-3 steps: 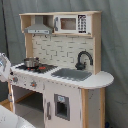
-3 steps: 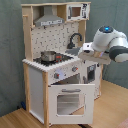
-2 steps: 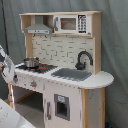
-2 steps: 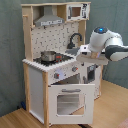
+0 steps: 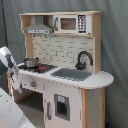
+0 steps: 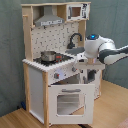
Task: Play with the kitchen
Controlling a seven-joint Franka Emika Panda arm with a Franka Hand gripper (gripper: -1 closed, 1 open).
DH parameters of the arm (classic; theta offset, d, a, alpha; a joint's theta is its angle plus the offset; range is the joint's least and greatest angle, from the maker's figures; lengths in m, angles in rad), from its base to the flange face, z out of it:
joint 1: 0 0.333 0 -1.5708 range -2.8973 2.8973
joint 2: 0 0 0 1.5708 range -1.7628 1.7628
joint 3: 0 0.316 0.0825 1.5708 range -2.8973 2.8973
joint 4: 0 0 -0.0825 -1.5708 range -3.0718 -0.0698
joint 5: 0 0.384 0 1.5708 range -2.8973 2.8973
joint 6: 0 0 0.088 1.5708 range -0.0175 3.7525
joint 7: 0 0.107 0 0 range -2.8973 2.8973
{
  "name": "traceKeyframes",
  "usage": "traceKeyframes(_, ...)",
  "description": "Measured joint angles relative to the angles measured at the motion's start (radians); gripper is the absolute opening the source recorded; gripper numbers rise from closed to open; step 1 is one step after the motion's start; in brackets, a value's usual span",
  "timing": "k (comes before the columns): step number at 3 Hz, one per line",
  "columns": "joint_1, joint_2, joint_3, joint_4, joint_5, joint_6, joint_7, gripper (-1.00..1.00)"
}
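Observation:
The kitchen (image 5: 65, 80) is a tall white and light-wood toy unit with a grey range hood (image 5: 39, 27), a small microwave (image 5: 70, 23), a dotted backsplash, a black faucet (image 5: 83, 59) and a grey sink (image 5: 72, 74). A metal pot (image 6: 48, 55) stands on the hob. The oven door (image 6: 70, 101) with its window faces the camera in the second exterior view. My white arm (image 6: 97, 47) reaches in from the second exterior view's right. My gripper (image 6: 85, 64) hangs at the counter's front edge, beside the knobs. The arm (image 5: 7, 62) also shows at the first exterior view's left edge.
A grey curtain hangs behind the kitchen in both exterior views. The unit stands on a wooden floor (image 6: 20, 119). A white shape (image 5: 10, 112) fills the first exterior view's lower left corner.
My arm has moved toward the second exterior view's left, closer to the kitchen's front. More of it now shows at the first exterior view's left edge.

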Motion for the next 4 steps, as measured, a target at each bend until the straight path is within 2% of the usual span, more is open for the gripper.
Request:
traceKeyframes(1, -0.060, 0.038, 0.034, -0.028, -0.002, 0.037, -0.051, 1.00)
traceKeyframes(2, -0.124, 0.072, 0.081, -0.029, -0.002, 0.077, -0.091, 1.00)
traceKeyframes(3, -0.189, 0.107, 0.156, -0.030, -0.002, 0.120, -0.097, 1.00)
traceKeyframes(4, -0.267, 0.116, 0.219, -0.031, -0.002, 0.149, -0.120, 1.00)
